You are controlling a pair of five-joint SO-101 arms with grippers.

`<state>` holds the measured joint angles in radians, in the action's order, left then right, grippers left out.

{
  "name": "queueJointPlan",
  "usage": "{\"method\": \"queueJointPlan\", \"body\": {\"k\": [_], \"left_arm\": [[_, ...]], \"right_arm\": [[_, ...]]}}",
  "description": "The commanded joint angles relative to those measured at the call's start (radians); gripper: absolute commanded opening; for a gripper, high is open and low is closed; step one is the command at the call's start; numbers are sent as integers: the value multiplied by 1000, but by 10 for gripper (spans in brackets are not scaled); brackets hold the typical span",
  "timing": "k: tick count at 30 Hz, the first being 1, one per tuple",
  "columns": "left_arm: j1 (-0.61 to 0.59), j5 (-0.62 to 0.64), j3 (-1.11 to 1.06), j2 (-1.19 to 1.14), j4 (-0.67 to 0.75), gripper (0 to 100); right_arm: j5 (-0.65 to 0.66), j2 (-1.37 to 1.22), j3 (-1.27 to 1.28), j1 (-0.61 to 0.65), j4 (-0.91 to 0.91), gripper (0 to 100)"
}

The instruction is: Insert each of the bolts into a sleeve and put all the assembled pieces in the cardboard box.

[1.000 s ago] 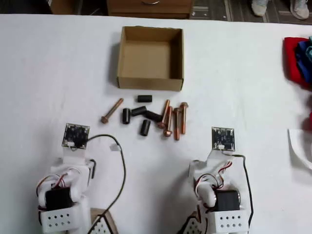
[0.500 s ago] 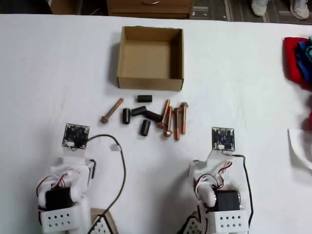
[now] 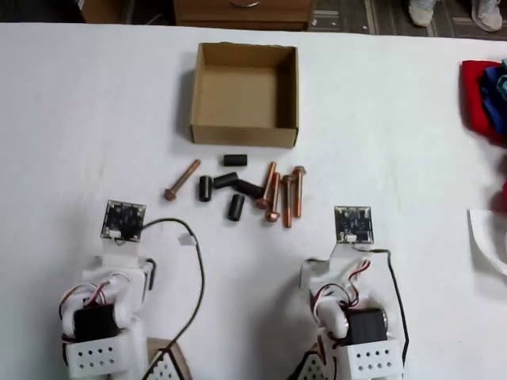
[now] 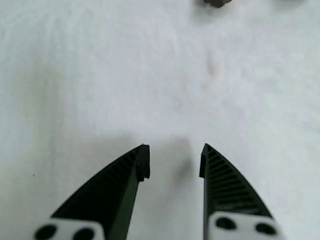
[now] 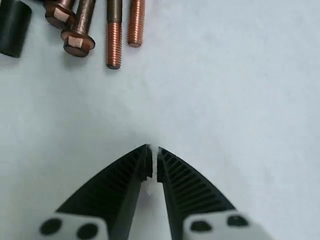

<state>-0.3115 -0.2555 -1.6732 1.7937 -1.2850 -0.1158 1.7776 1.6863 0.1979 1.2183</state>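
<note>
Grabbing a bolt [image 5: 113, 35] cleanly, I'd say, needs the right hand [image 5: 154, 161], pinched shut and empty, to open first. The left hand [image 4: 174, 162] hangs half open, empty.

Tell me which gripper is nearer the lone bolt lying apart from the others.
Left. The left gripper sits just short of the lone bolt; the right gripper is short of the bolt cluster.

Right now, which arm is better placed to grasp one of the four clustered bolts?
Right, probably: the clustered bolts lie ahead of the right gripper, though it is shut; the left gripper sits farther off.
</note>
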Motion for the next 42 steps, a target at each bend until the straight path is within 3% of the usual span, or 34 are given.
{"method": "queueJointPlan", "body": {"k": [1, 6, 11, 17, 22, 31, 35, 39, 42], "left_arm": [[-6, -9, -22, 5, 15, 189], [-6, -9, -22, 5, 15, 189], [-6, -9, -22, 5, 15, 189], [-6, -9, -22, 5, 15, 189], [-6, -9, -22, 5, 15, 189], [-6, -9, -22, 5, 15, 189], [-6, -9, -22, 5, 15, 189], [-6, -9, -22, 5, 15, 189], [-6, -9, -22, 5, 15, 189]], "right_arm": [[-3, 13, 6, 16, -147, 21], [38, 5, 6, 5, -351, 29], [272, 7, 6, -2, -352, 123], [315, 4, -35, -24, -352, 130], [342, -64, -253, -19, -269, 131], [344, -776, -911, -12, -113, 133], [359, -1170, -1138, 91, 7, 134], [485, -1541, -1330, 232, 88, 134], [456, -1794, -1505, 260, 127, 135]]}}
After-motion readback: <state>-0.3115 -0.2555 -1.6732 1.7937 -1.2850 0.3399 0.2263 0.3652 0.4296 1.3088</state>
